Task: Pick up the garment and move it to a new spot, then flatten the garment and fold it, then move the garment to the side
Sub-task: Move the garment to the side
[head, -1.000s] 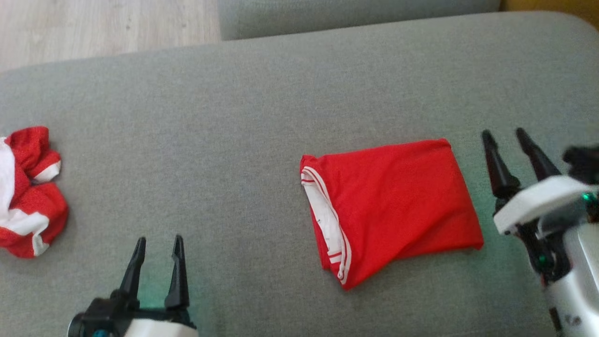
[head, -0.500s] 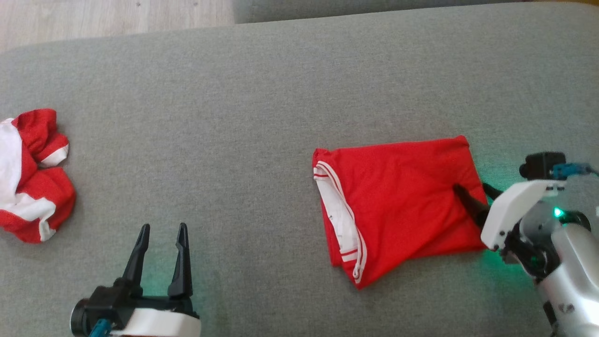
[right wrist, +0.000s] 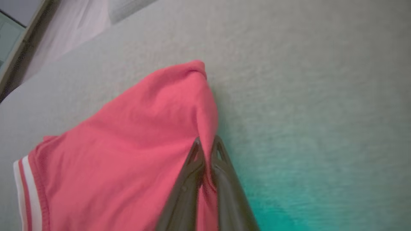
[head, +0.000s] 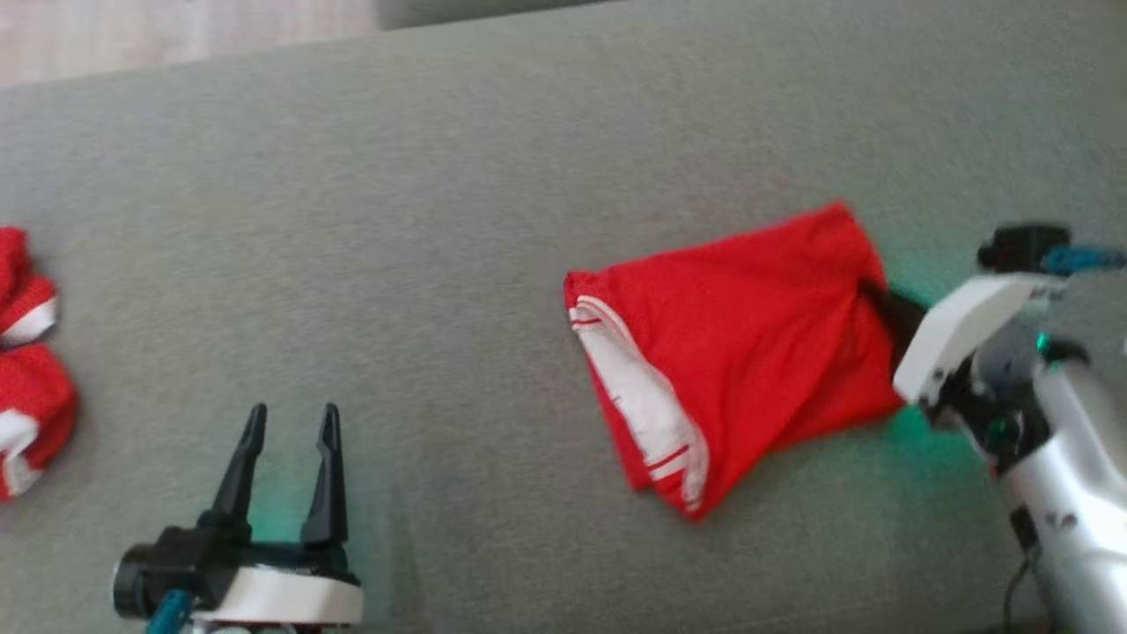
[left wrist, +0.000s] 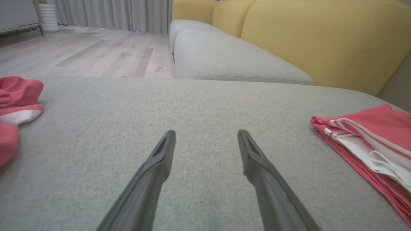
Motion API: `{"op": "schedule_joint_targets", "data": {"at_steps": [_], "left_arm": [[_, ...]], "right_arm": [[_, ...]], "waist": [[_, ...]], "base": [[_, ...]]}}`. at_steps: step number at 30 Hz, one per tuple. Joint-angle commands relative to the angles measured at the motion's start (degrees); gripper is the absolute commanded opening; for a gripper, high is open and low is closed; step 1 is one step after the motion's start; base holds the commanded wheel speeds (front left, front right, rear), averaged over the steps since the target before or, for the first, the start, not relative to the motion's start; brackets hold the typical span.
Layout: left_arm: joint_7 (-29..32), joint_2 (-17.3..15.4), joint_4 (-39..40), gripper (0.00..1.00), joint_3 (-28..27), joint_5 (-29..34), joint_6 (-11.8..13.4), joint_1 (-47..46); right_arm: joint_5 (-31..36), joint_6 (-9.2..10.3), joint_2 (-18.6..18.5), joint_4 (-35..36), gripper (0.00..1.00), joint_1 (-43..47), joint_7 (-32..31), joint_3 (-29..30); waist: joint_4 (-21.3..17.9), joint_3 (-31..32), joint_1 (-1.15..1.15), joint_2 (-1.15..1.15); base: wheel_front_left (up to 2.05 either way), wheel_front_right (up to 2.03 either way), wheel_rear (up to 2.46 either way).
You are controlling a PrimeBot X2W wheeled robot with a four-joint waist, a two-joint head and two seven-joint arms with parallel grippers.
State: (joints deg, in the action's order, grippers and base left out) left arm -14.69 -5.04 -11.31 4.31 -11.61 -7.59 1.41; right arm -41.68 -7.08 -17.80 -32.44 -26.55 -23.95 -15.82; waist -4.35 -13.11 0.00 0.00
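The folded red garment [head: 740, 343] with white striped trim lies on the grey sofa seat [head: 458, 220], right of centre; it also shows in the left wrist view as a red garment [left wrist: 369, 141] at the far right. My right gripper [head: 872, 295] is shut on its right edge. In the right wrist view the gripper [right wrist: 207, 141] pinches a fold of the red garment [right wrist: 128, 144] between its two fingertips. My left gripper [head: 290, 418] stands open at the lower left, fingers [left wrist: 163, 150] apart over bare cushion, holding nothing.
A second crumpled red and white garment [head: 26, 370] lies at the seat's left edge, seen too as a red bundle [left wrist: 16, 96] in the left wrist view. Beyond are another grey cushion [left wrist: 224, 57], yellow backrests [left wrist: 321, 35] and wooden floor [left wrist: 80, 51].
My right gripper came in from beside the garment onto its right edge and shut on it; that has pulled the cloth askew. The head camera has shifted. My left gripper stayed open.
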Motion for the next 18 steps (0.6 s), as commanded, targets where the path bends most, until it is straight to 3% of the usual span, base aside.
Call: {"op": "schedule_joint_targets", "data": {"at_steps": [1, 6, 10, 18], "left_arm": [[-0.3, -1.3, 2.5, 1.0, -1.7, 0.4, 0.1, -2.6], [-0.3, -2.7, 4.1, 1.0, -1.6, 0.8, 0.1, -3.7], [-0.3, -4.8, 5.4, 1.0, -0.1, 1.3, 0.1, -5.4], [-0.1, -8.0, 6.9, 1.0, 2.3, 1.7, 0.1, -7.8]], "right_arm": [[1.4, -0.41, -1.7, 1.6, 0.0, -4.3, 1.8, 0.1], [5.4, -0.41, -3.0, -1.2, 0.0, -10.0, 5.2, 3.0], [10.0, -0.41, -5.4, -6.0, 0.0, -15.9, 9.3, 9.1], [19.8, -0.41, -8.2, -17.7, 0.0, -25.5, 17.7, 22.6]], "waist": [[-3.2, -2.6, 0.0, 0.0], [-7.0, -5.7, 0.0, 0.0], [-9.3, -9.3, 0.0, 0.0], [-8.4, -14.1, 0.0, 0.0]], "base": [[0.0, 0.0, 0.0], [0.0, 0.0, 0.0], [0.0, 0.0, 0.0], [0.0, 0.0, 0.0]]}}
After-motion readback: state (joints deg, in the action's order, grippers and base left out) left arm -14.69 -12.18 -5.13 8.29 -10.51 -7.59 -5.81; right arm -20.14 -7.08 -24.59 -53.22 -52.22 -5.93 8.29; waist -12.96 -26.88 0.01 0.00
